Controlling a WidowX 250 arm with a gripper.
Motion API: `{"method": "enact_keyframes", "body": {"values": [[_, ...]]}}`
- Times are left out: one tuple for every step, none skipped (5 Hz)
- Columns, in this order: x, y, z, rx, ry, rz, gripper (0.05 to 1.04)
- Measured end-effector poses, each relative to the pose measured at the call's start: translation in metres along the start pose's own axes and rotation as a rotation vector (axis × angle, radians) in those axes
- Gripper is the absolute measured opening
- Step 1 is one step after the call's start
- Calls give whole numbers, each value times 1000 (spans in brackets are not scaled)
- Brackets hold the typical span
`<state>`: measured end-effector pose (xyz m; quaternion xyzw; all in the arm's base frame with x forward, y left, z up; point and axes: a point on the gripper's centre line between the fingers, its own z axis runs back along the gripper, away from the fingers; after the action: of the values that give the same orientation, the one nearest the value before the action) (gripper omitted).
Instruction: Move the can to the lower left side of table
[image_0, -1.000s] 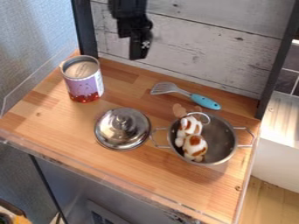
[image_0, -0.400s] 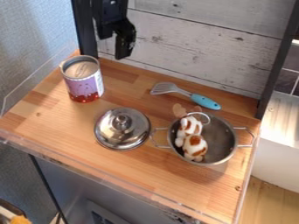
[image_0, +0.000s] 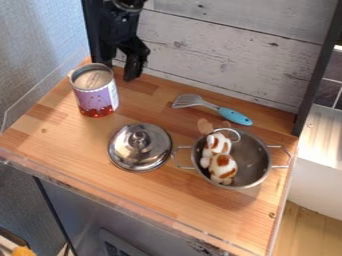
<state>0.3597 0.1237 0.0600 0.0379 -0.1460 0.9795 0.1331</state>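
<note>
The black gripper (image_0: 131, 64) hangs at the upper left, in front of the whitewashed back board and low over the rear of the wooden table (image_0: 73, 155). The can (image_0: 95, 95) stands upright near the table's left rear corner, purple with a red lower band and a silvery rim around its top. My gripper is just right of the can and behind it, and I cannot tell whether they touch.
A shiny metal lid (image_0: 139, 147) lies in front of the can, to the right. Behind the pot is a slotted spatula (image_0: 234, 116) with a blue handle. The steel pot (image_0: 256, 157) at right holds a brown-and-white toy (image_0: 221, 162).
My gripper has shifted left from above the table's rear middle and is now lower, close to the can. The can, lid, spatula and pot have kept their places.
</note>
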Motion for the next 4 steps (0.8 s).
{"method": "enact_keyframes", "body": {"values": [[1,-6,-11,18,-31,7,1000],[4,-11,-17,20,-52,-2,1000],[12,-11,-24,33,-68,-24,1000],[26,-12,-18,15,-73,-14,1000]]}}
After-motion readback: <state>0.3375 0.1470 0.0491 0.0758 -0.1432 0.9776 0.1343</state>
